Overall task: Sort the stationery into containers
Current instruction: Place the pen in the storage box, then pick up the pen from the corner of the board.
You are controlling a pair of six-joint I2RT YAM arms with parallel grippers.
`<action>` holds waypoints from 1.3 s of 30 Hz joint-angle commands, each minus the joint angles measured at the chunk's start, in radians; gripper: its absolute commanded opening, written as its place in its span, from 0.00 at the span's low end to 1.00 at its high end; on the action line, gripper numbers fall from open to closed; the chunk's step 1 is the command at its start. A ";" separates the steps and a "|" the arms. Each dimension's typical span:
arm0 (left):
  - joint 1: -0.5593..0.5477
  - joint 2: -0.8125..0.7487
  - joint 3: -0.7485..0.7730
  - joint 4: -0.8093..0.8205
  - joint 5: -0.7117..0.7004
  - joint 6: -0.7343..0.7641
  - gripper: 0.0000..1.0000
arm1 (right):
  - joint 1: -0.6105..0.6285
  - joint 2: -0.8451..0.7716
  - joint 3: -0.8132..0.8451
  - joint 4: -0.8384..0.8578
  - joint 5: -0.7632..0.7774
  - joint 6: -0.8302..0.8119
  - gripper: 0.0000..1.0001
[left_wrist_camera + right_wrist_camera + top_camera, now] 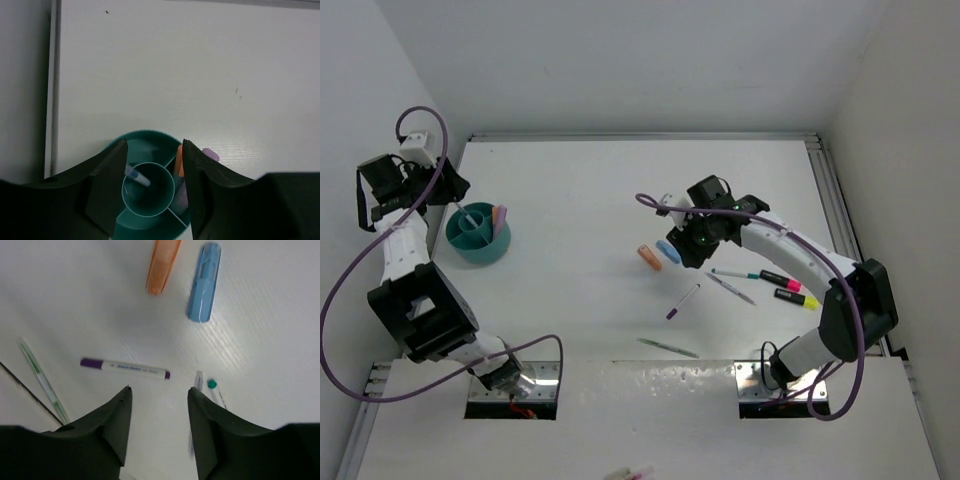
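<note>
Top external view: sorting looks partway done. The small round teal-green plastic cup w/ inner dividers sits on the left of the white table and already holds a few pieces. Left wrist view shows a thin pale-blue pen leaning in the centre well, plus a stubby orange highlighter in the cup and a lilac highlighter in an outer section. Left gripper hangs directly over the cup, jaws apart, nothing between them. About eight items are left, all on the right half, well apart from the cup: loose orange highlighter, stubby blue highlighter, white pen w/ purple cap, teal-capped pen, black marker w/ pink end, black marker w/ yellow end, thin grey pen nearer the arm bases, and one more thin pen. Right gripper hovers over this group, jaws spread, empty. The purple-capped pen lies just beyond its fingertips, crosswise to them; the orange and blue highlighters are further ahead.
</note>
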 commanded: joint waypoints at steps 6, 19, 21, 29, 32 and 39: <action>-0.115 -0.177 0.018 0.003 0.026 0.133 0.56 | 0.050 -0.015 0.021 -0.170 -0.055 -0.056 0.34; -0.168 -0.358 -0.028 -0.049 0.001 0.090 0.64 | 0.405 -0.036 -0.216 0.004 -0.016 0.215 0.33; -0.170 -0.375 -0.036 -0.049 0.001 0.080 0.65 | 0.470 -0.026 -0.238 0.048 0.043 0.236 0.33; -0.168 -0.430 -0.068 -0.028 -0.020 0.075 0.65 | 0.584 0.119 -0.161 0.047 0.092 0.293 0.26; -0.167 -0.451 -0.077 -0.016 -0.023 0.081 0.65 | 0.594 0.171 -0.148 0.050 0.141 0.305 0.26; -0.165 -0.485 -0.113 -0.010 -0.023 0.115 0.66 | 0.595 0.197 -0.160 0.053 0.152 0.302 0.31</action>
